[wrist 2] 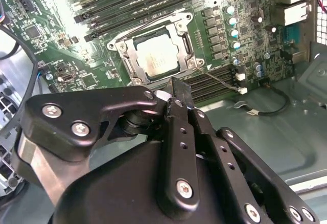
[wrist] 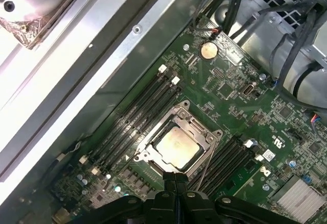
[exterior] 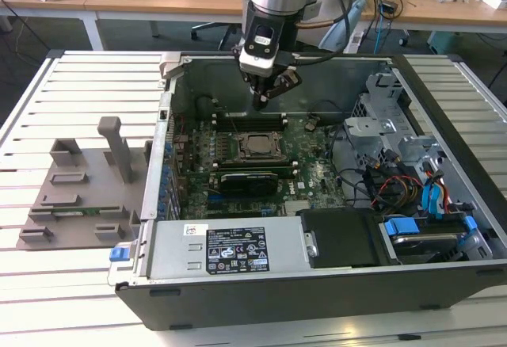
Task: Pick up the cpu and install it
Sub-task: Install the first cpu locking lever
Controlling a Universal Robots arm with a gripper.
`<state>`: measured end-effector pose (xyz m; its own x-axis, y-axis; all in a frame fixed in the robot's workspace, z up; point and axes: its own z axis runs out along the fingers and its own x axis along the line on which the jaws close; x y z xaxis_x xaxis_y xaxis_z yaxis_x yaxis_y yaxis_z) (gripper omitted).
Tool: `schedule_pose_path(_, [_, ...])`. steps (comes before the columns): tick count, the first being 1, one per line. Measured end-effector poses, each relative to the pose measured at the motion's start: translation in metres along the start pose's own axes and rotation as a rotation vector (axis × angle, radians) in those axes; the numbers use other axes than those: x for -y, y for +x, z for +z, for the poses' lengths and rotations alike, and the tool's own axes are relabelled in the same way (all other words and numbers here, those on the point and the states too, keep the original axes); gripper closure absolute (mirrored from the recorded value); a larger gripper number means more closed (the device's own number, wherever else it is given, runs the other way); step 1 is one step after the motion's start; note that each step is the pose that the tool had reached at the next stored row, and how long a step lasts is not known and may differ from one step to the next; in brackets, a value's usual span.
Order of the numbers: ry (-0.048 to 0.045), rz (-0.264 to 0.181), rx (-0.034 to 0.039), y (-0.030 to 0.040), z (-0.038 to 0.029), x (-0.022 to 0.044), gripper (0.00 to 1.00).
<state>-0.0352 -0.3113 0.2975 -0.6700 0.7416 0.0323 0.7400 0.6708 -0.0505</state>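
The cpu (wrist: 176, 146) sat in the socket frame (wrist: 196, 129); the gripper (wrist: 176, 179) (fingers (wrist 2: 180, 109) pressed together, seemingly empty) hung above it.

cpu (wrist: 176, 147): pale silver-grey top
socket frame (wrist 2: 188, 42): dark, with bright metal edges
motherboard (wrist: 240, 96): green, with small silver dots
gripper (wrist 2: 176, 88): black, with silver screws
case (exterior: 238, 291): dark grey
table (exterior: 79, 70): white, striped by slats
drive clips (exterior: 400, 226): blue
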Motion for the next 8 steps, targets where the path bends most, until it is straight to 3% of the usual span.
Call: schedule_pose_path(8, [0.0027, -0.083, 0.0042, 0.0000, 0.0000, 0.0000, 0.89])
